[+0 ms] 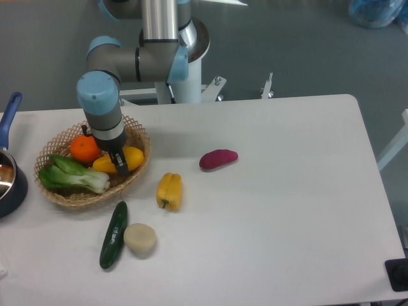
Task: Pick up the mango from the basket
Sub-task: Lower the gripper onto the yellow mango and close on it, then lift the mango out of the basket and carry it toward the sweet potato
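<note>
The mango [129, 157] lies in the basket [137, 132], just beside one round orange fruit [83, 148] and one leafy green vegetable [71, 178], and the gripper [120, 166] sits down over its middle with a dark finger in front of it, though whether the fingers press on the fruit cannot be told from where I stand. Its skin looks smooth and probably slippery, firm yet bruisable, so a moderate grip across the narrow middle is advisable. On the table [287, 210] lie one yellow bell pepper [169, 190], one purple vegetable [218, 159], one cucumber [113, 234] and one pale round item [140, 238], and one blue-handled pot [7, 167] stands at the left edge.
</note>
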You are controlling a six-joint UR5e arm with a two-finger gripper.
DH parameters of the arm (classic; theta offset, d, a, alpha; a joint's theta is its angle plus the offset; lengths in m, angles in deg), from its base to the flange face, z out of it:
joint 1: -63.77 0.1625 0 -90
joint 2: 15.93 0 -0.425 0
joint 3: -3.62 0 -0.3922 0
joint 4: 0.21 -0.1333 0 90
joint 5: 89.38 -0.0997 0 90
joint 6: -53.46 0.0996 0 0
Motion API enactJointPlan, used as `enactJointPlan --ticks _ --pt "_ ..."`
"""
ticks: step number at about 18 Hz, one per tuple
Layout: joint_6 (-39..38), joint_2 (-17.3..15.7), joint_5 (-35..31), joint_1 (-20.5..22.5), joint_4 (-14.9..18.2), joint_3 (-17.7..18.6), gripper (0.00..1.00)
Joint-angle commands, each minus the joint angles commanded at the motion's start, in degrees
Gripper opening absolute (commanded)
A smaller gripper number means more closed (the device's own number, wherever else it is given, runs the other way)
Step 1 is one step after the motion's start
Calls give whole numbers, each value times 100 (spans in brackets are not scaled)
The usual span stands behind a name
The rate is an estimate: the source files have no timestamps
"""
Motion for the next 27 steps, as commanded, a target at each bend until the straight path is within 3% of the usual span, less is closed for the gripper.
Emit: enactJointPlan --ticks 7,11,14,18,21,25,27 --pt "0 -571 263 395 35 -26 50" --pt "0 -765 255 702 53 -237 50" --pt "26 -756 220 1080 53 -351 50" --pt "280 -730 -104 1984 18 -483 50" --pt "754 -634 -378 2565 0 -606 50" --pt "870 190 -422 2872 18 -1351 50" --pt "879 324 -422 3163 18 -1581 50"
